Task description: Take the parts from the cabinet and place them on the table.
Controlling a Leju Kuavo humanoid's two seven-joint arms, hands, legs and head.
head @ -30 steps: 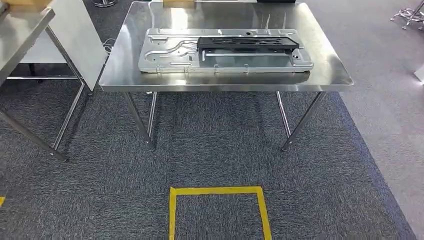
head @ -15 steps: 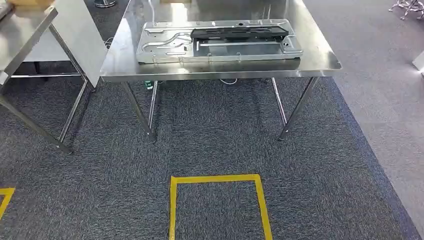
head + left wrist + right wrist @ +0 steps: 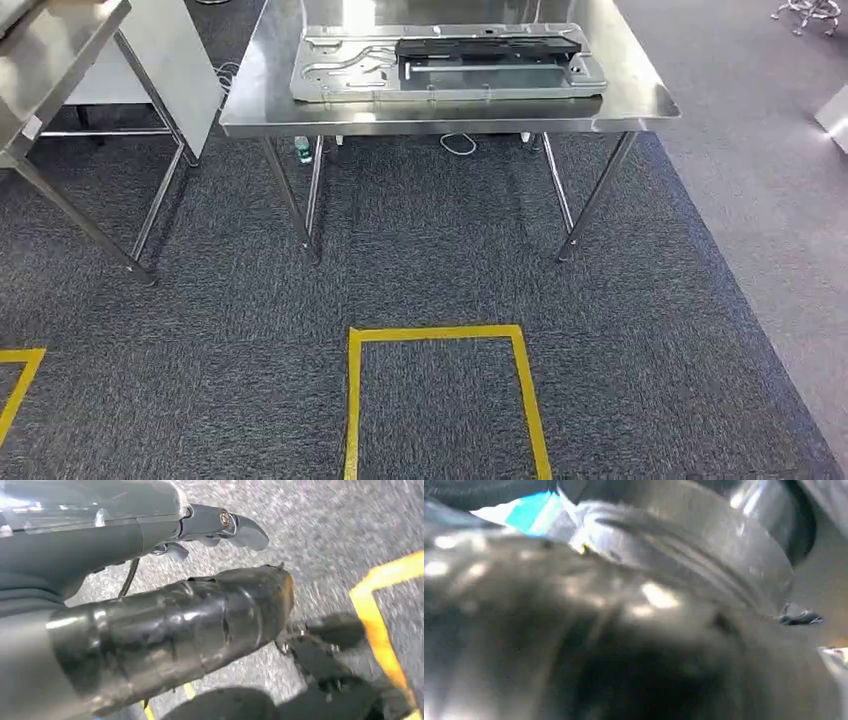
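Carpet (image 3: 320, 525) beneath empty left hand (image 3: 215, 527)

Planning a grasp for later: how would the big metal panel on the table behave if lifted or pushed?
The panel looks like thin stamped sheet metal, so probably stiff across its ribs yet prone to flex if lifted by one end. It lies flat on a polished steel table, so a push would likely slide it easily. The black part lying on it might shift when tilted.
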